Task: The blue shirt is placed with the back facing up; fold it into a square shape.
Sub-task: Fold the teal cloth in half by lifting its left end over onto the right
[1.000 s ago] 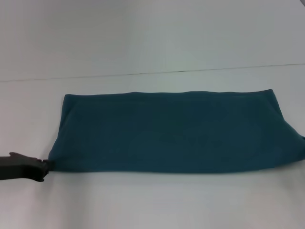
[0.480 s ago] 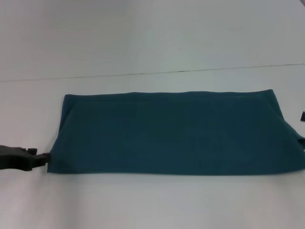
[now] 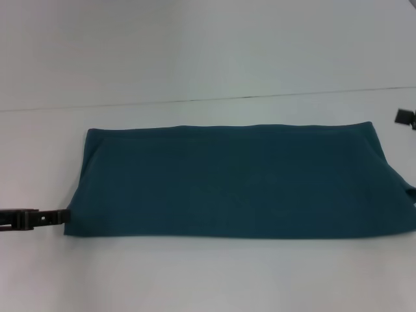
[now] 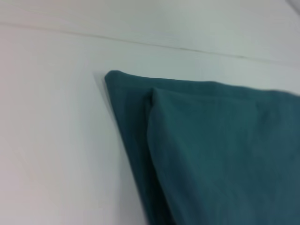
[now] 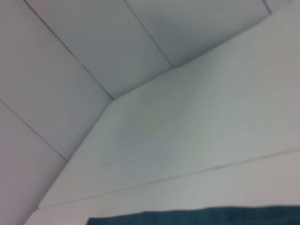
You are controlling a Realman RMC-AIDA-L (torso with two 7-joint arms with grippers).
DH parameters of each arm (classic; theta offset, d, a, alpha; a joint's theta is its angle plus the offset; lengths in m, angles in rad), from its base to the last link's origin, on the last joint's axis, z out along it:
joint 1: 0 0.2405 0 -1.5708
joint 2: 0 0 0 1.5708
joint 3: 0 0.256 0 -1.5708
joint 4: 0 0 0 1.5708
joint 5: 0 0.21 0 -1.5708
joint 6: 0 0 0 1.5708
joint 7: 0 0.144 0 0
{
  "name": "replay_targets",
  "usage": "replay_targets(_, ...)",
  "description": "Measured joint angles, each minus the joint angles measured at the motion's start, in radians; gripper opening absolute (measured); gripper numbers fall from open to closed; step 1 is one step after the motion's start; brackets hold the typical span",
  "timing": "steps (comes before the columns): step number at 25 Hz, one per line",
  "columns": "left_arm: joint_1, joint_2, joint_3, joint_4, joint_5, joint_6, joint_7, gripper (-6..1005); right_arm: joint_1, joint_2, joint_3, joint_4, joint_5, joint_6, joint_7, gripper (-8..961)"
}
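Blue shirt (image 3: 240, 182) cut off rightward; left hand (image 3: 64, 216) beside its corner, grip unreadable.

My head camera looks down on the blue shirt (image 3: 240, 181); both wrist cameras catch its edges close.

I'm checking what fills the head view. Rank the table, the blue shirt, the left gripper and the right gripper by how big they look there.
1. table
2. blue shirt
3. left gripper
4. right gripper, mostly out of frame
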Motion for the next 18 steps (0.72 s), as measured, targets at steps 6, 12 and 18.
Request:
replay_targets(6,-0.066,0.067,-0.157,-0.200,-0.040,0.105,-0.072,830,0.071,-0.013,-0.010,-0.003,0.000,-0.006,0.012,914)
replay_targets(12,-0.082,0.073,-0.165,-0.242,-0.030,0.103,-0.136,877,0.107,-0.013,-0.044,-0.032,0.003,0.000,0.004,913)
replay_targets(18,-0.084,0.071,-0.140,-0.257,-0.023,0.083,-0.192,883,0.116,-0.011,-0.054,-0.040,0.004,0.002,-0.004,913)
